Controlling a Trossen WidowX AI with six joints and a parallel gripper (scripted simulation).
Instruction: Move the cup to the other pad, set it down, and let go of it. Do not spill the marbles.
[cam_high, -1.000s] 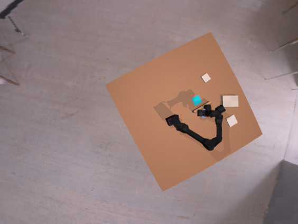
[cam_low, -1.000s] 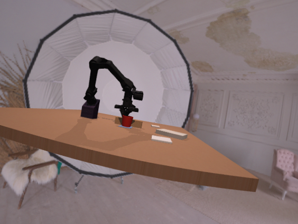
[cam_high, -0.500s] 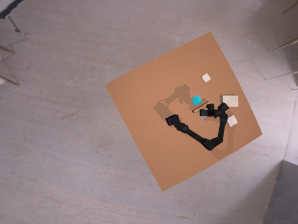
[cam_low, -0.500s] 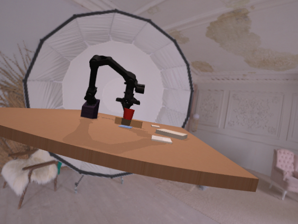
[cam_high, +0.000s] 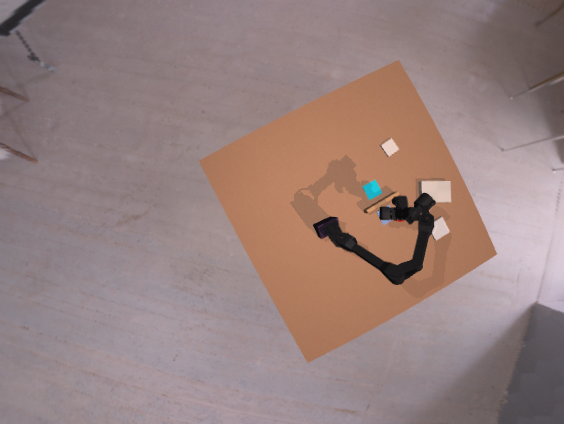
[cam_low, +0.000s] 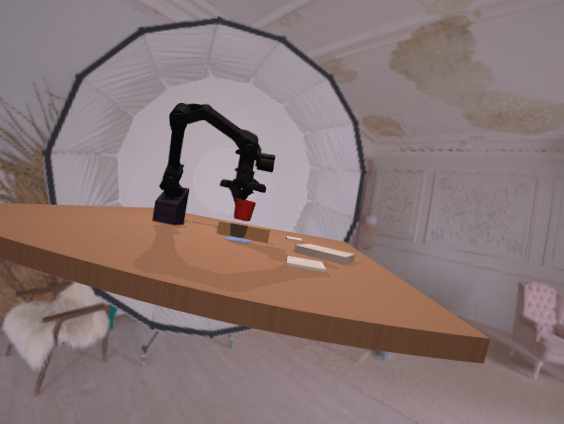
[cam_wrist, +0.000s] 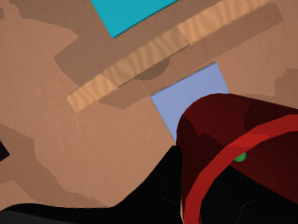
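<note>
The red cup (cam_low: 244, 210) (cam_wrist: 215, 120) hangs upright in the air above the blue pad (cam_high: 384, 220) (cam_low: 237, 240) (cam_wrist: 187, 92). My gripper (cam_low: 242, 199) is shut on the cup's wall, with one finger inside the cup and one outside. A green marble (cam_wrist: 240, 157) shows inside the cup in the wrist view; the rest of the inside is hidden by the finger and rim. The cyan pad (cam_high: 372, 190) (cam_wrist: 132, 15) lies bare on the other side of the wooden barrier (cam_high: 381, 202) (cam_low: 260, 234) (cam_wrist: 145, 56). The cup is on the blue pad's side.
A thick white block (cam_high: 435, 191) (cam_low: 325, 253) lies near the table's edge. One thin white tile (cam_high: 440, 229) (cam_low: 305, 263) lies on the blue pad's side, another white tile (cam_high: 390, 147) (cam_low: 294, 239) beyond the barrier. The arm's dark base (cam_high: 326, 227) (cam_low: 171, 207) stands on the table.
</note>
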